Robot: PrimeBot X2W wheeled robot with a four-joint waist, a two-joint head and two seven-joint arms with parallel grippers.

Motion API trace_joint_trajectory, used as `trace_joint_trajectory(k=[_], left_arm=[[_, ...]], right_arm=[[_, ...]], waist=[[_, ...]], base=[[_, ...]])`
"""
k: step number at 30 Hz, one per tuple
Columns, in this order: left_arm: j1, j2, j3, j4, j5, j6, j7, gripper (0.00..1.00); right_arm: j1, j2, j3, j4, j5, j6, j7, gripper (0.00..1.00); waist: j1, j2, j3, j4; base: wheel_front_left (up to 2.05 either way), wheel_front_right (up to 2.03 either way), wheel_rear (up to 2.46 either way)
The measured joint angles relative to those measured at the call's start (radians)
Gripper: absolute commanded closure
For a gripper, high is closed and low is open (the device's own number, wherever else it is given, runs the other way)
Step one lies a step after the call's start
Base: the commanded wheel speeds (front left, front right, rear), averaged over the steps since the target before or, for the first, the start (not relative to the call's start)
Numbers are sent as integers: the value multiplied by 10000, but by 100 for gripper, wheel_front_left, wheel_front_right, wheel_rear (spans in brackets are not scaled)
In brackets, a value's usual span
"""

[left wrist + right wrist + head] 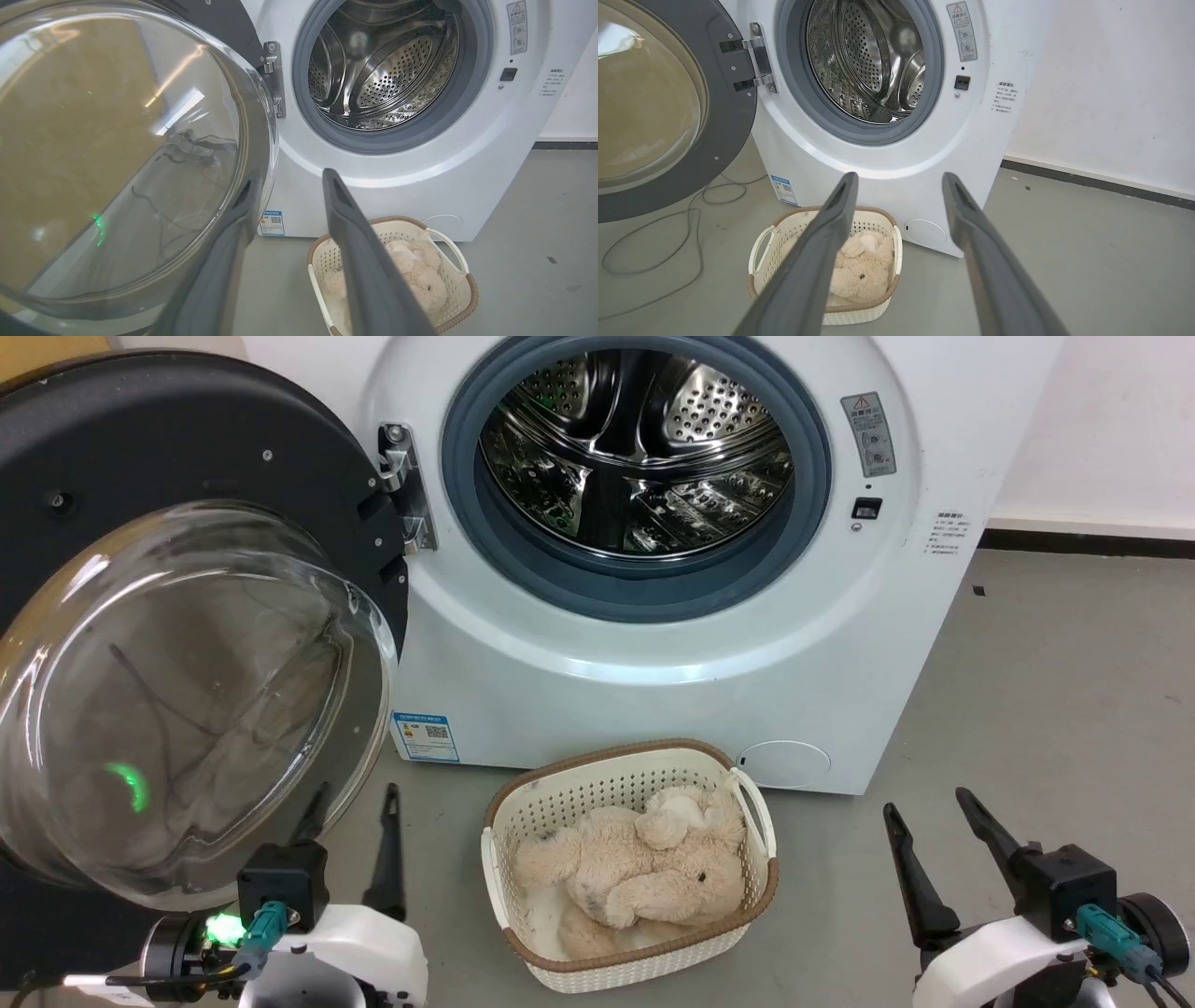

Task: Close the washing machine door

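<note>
The washing machine [653, 663] is a white front-loader with its steel drum [635, 448] exposed. Its door [187, 448], a black disc with a bulging glass bowl [177, 700], stands swung wide open on the hinge [406, 490] at the left. My left gripper [357, 793] is open low beside the bowl's lower right edge; in the left wrist view [287, 179] one finger [224, 261] shows through the bowl's rim, and I cannot tell whether it touches. My right gripper [926, 801] is open over the floor at the lower right, and its wrist view [900, 175] faces the machine [896, 158] and the door [728, 130].
A cream plastic basket [635, 775] holding a beige plush toy [644, 868] sits on the grey floor right before the machine, between my grippers. A thin cable [658, 261] lies on the floor under the open door. A white wall [1111, 93] stands to the right.
</note>
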Motion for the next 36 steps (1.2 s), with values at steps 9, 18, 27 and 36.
trace_joint_trajectory(k=[9,18,27,36], left_arm=[[-7,4,-125,-73,2,265,-196,0],[-87,81,-267,-510,17,548,-387,100],[-274,249,-278,-1127,-10,798,-585,100],[-649,399,422,-1615,-562,744,-748,100]], right_arm=[[0,0,-186,4,274,0,-196,0],[0,0,-357,46,610,0,-374,0],[0,0,-523,104,863,0,-566,0],[-1,0,-669,148,1051,0,-734,0]], waist=[[0,0,21,55],[0,0,22,295],[0,0,34,725],[0,0,142,1177]], base=[[0,0,0],[0,0,0],[0,0,0],[0,0,0]])
